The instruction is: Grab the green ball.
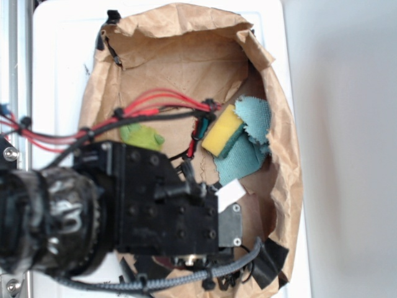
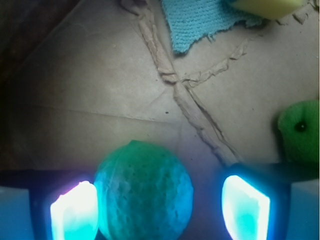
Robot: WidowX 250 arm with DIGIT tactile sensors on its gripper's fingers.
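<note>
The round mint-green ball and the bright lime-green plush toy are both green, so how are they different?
The round mint-green ball is pale bluish green; the lime-green plush toy is much brighter and yellower.
The ball has a bumpy, pitted skin; the toy looks soft and fuzzy, with a dark dot like an eye.
The ball sits between the fingers of the gripper; the toy lies off to the side, untouched.
Both rest on the brown paper.

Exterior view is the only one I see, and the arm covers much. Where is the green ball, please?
Observer: The green ball lies on the brown paper between the pincer fingers in the wrist view.
Operator: Do the fingers touch it already?
Observer: The left-hand finger in that picture is right against it; the other stands apart.
Operator: Is the plush toy in the way?
Observer: No, the plush toy sits outside the fingers, at the right edge.
</note>
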